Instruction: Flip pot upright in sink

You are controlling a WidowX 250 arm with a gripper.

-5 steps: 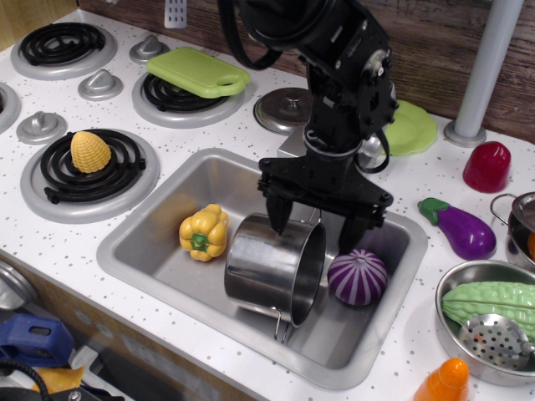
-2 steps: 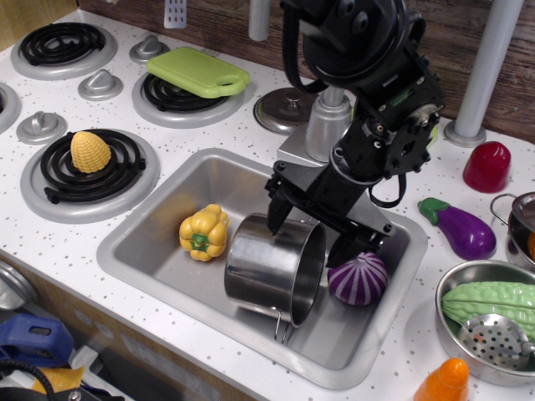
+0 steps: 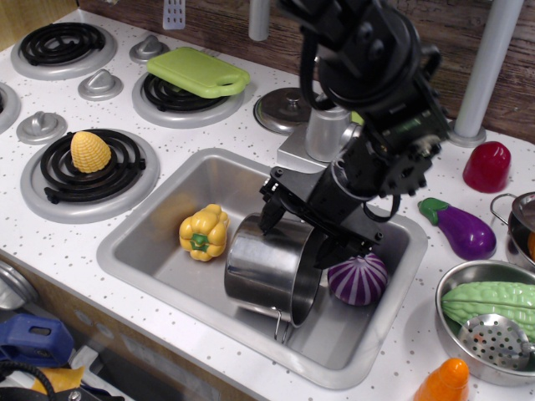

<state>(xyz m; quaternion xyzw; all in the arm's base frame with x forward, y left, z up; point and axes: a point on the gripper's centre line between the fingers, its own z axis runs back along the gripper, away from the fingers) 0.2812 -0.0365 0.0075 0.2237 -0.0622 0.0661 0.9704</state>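
Shiny pot [image 3: 272, 271] lies on its side in the sink [image 3: 159, 225], mouth toward the onion [image 3: 358, 279]. Gripper [image 3: 292, 238] fingers spread apart straddling its rim.

The pot [image 3: 272, 271] is showing as polished, mirror-bright steel, while the sink [image 3: 159, 242] is looking like duller brushed metal. The bench [image 3: 435, 180] is appearing as white speckled stone-like surface. The yellow pepper [image 3: 203, 232] and the purple onion [image 3: 358, 279] are gleaming like glossy plastic. The hand [image 3: 292, 238] is looking matt black, and the back wall [image 3: 443, 33] is showing rough dark wood grain.
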